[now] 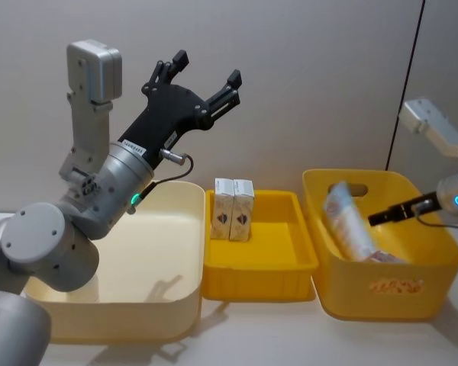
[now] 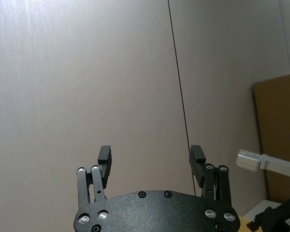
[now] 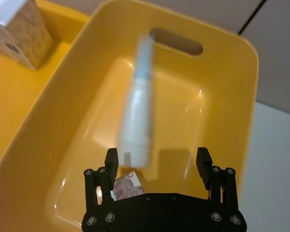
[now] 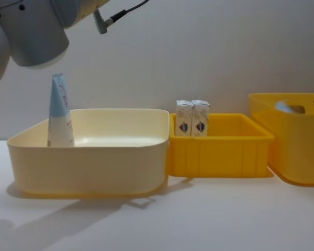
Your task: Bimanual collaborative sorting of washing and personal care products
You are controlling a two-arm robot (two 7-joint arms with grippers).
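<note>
No legible text: only unreadable red script on the tube (image 4: 59, 112), blue-and-red emblems on the cartons (image 4: 193, 125).

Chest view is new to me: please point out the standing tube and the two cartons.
Standing tube (image 4: 59, 112), chest view, mid-body, in the cream tub.
Two cartons (image 4: 192, 119), chest view, where the pair's fronts meet.

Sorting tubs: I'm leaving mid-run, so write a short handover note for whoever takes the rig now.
Left gripper: open, empty, raised above the cream tub.
Right gripper: open over the tall yellow tub, a squeeze tube just beyond its fingers, blurred, as if just dropped.
Cream tub: one squeeze tube standing upright at its left end.
Shallow yellow tray: two small white cartons upright, side by side.
Done: one tube in the tall yellow tub.
Left: probably the tube in the cream tub.
</note>
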